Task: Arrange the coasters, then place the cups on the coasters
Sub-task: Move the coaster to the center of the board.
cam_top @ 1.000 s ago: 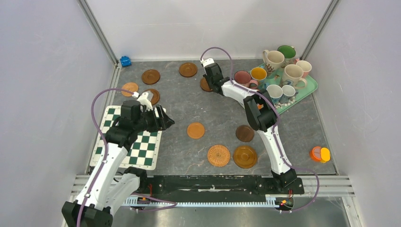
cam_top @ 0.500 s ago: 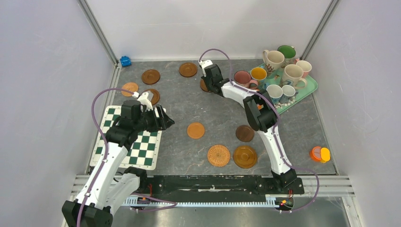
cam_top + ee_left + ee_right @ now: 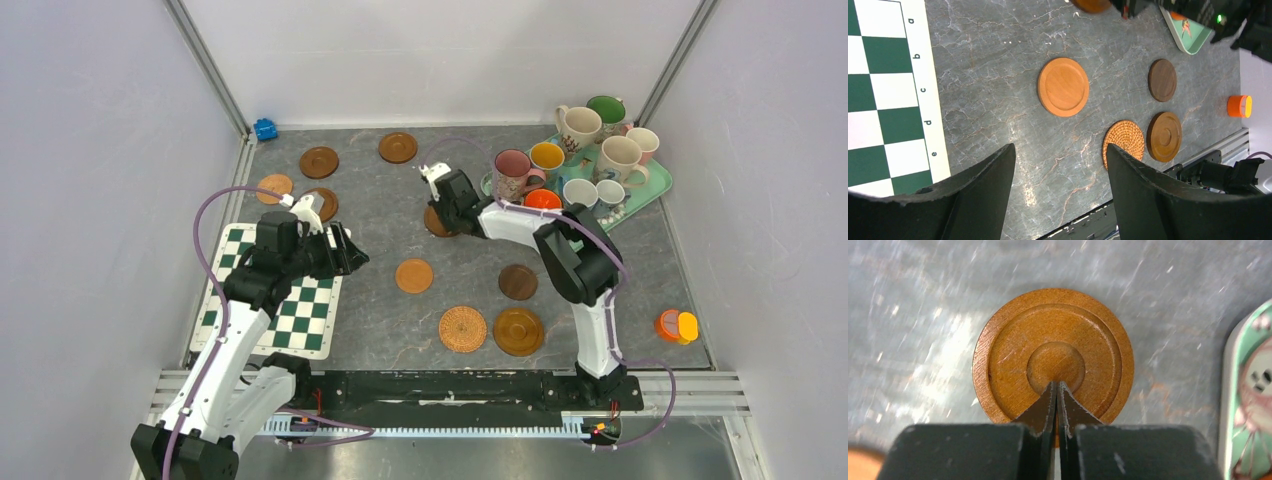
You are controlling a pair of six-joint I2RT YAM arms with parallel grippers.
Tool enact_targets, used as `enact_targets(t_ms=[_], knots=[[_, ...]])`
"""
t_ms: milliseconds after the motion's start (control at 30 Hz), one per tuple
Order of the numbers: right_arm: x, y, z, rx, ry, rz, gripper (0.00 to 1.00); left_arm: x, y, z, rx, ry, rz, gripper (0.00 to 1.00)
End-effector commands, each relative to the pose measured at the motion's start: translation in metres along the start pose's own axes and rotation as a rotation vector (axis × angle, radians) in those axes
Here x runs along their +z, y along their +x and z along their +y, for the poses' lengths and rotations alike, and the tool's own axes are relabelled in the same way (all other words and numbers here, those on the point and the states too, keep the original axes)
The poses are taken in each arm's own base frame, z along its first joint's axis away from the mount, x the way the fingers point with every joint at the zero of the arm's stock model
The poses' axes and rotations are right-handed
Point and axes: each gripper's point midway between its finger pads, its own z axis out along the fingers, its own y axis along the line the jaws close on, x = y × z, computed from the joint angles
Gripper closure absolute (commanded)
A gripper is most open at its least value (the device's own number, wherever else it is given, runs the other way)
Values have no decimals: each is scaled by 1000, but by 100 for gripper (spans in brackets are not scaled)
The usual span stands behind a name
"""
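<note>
1. The right tool (image 3: 1056, 387) is pinched fully together and holds nothing. Its joined tips sit at the near edge of the centre dimple of a brown wooden coaster (image 3: 1053, 356). That coaster lies flat on the grey surface (image 3: 923, 300), near the mint tray (image 3: 1243, 405).
2. The left tool (image 3: 1060, 150) stands wide and empty, hovering by the checkered mat (image 3: 878, 100). Ahead of it, apart from one another, lie an orange-brown coaster (image 3: 1063, 86), a dark coaster (image 3: 1162, 80) and a rattan coaster (image 3: 1123, 142).
3. The cups (image 3: 618, 155) crowd together at the tray, and none is on a coaster yet.
4. The wooden disc looks stiff, light and low-rimmed, so it probably slides readily on the smooth stone-like surface. Pressing down in the dimple should drag it without any grip, though too little pressure may let the tips skid out.
5. To lift it, the better hold seems to be a pinch on one edge of the rim. The disc's thin edge leaves little to catch.
6. The cups look like glazed ceramic: heavier, slippery and breakable. One wall at the rim, or the handle, is the likely hold.
</note>
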Motion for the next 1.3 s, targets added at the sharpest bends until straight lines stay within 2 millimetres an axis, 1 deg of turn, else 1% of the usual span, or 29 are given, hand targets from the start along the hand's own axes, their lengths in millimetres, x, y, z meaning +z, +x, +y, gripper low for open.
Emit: enact_targets(t_ms=[0, 33, 67, 267, 433, 533, 667, 767, 933, 1100, 1167, 1267], knots=[[-30, 37, 15, -17, -14, 59, 100, -3, -5, -2, 30, 6, -27, 26], [-36, 41, 17, 11, -13, 63, 100, -3, -6, -3, 30, 6, -30, 26], [-41, 50, 17, 14, -10, 77, 100, -4, -6, -3, 31, 6, -30, 26], [-72, 85, 19, 64, 6, 117, 100, -4, -5, -3, 31, 10, -29, 26], [-88, 114, 26, 60, -2, 174, 100, -4, -6, -3, 32, 9, -32, 26], [-94, 128, 34, 59, -25, 193, 100, -4, -5, -3, 32, 8, -33, 26], [-100, 141, 43, 53, -49, 211, 100, -4, -5, -3, 30, 8, -28, 26], [-105, 146, 52, 56, -84, 206, 100, -3, -5, -3, 30, 7, -28, 26], [-112, 160, 56, 57, -92, 224, 100, -3, -5, -2, 29, 4, -26, 26], [-120, 169, 69, 68, -149, 228, 100, -2, -4, -1, 27, 1, -23, 26], [-122, 173, 69, 69, -147, 235, 100, -1, -4, -1, 26, 1, -20, 25], [-124, 180, 64, 68, -120, 247, 100, -1, -4, -1, 25, 0, -18, 26]])
